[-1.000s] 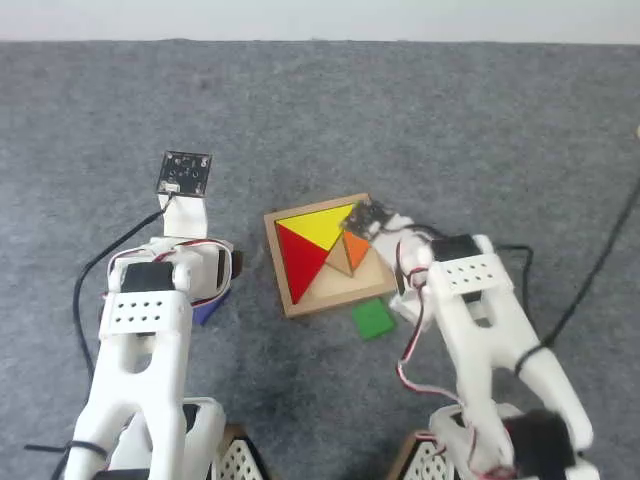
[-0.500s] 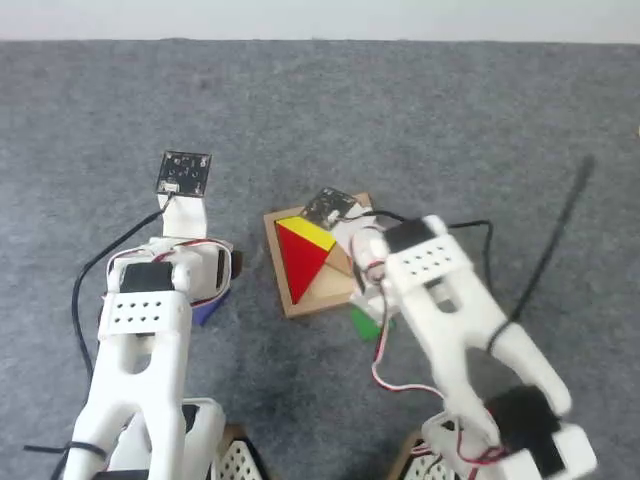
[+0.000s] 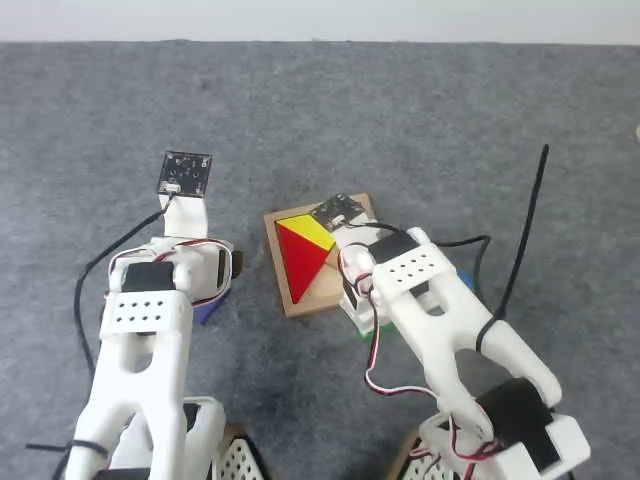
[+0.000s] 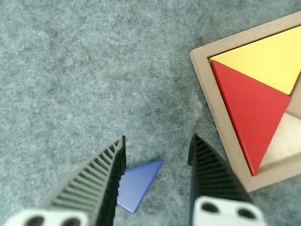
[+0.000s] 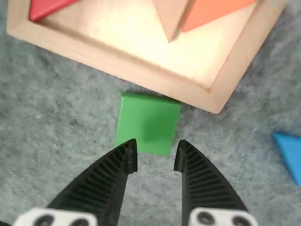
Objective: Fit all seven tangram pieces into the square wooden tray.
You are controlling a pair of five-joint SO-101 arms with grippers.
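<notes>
From high up: square wooden tray (image 3: 276, 255) on grey felt (image 3: 450, 120), holding red triangle (image 3: 300, 262) and yellow triangle (image 3: 305, 228). Left wrist: left gripper (image 4: 157, 150) spread wide over blue wooden piece (image 4: 136, 184), near tray. Right wrist: right gripper (image 5: 154, 153) parted above green wooden square (image 5: 148, 122), just outside tray rim.

My right arm (image 3: 430, 300) has swung in from the right of the wooden tray (image 3: 283, 275) toward the centre of the high view. A second ago it stood beside the tray; now it lies over the tray's right half and hides the orange triangle (image 5: 211, 9) there. My right gripper (image 5: 154, 153) has come over the green square (image 5: 148, 123) at the tray's lower edge, jaws apart. A blue piece (image 3: 466, 283) is uncovered to the arm's right.
</notes>
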